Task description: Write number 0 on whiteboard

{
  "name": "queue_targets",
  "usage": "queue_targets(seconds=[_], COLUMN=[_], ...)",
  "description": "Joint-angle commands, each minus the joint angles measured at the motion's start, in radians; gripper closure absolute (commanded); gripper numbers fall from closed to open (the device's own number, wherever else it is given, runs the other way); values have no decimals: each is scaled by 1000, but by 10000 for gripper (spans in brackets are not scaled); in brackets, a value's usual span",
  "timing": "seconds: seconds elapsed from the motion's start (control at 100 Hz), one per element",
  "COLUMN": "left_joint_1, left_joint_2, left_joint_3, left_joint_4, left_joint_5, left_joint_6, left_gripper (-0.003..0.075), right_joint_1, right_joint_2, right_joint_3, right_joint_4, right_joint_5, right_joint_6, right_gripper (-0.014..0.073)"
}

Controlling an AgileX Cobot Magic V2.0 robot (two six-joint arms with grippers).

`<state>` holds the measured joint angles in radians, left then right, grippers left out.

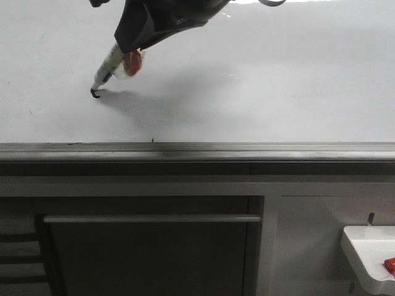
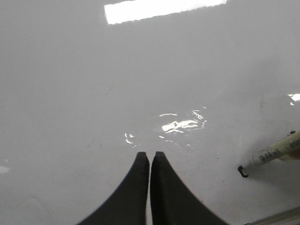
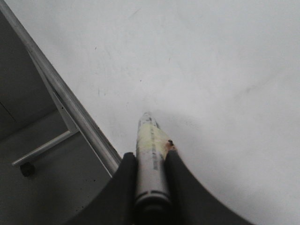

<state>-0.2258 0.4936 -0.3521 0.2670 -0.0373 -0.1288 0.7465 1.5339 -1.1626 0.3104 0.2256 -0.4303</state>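
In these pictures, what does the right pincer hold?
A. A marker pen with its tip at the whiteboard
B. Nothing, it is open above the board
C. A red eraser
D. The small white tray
A: in the right wrist view the right pincer is shut on the marker pen, and in the front view its tip meets the whiteboard at a short black stroke.

A grey cabinet front (image 1: 154, 246) fills the lower half of the front view, a long horizontal metal bar handle (image 1: 151, 218) running across its dark door panel. At about four o'clock in the same view, a small white tray (image 1: 364, 256) juts in from the edge, with a red object (image 1: 390, 265) lying in it at the frame's border. At about eight o'clock, dark horizontal slats (image 1: 15, 253) show beside the door panel.
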Motion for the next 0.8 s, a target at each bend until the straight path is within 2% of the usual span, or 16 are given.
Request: queue_targets(seconds=[0.0, 0.27, 0.56, 0.79], left_joint_1=[2, 2, 2, 2], left_joint_2=[11, 11, 11, 11], left_joint_3=[-29, -29, -29, -29], left_joint_4=[-10, -10, -10, -10], left_joint_5=[-74, -74, -74, -74], left_joint_6=[-13, -13, -13, -13], left_gripper=[741, 741, 741, 741], right_joint_1=[-15, -67, -73, -71], right_joint_2=[-34, -64, -76, -41], right_joint_3=[-54, -76, -71, -59], right_joint_4=[-12, -12, -12, -12], right_joint_5=[-72, 1, 101, 96], right_joint_6=[-7, -7, -7, -7], right_gripper=[661, 661, 661, 661])
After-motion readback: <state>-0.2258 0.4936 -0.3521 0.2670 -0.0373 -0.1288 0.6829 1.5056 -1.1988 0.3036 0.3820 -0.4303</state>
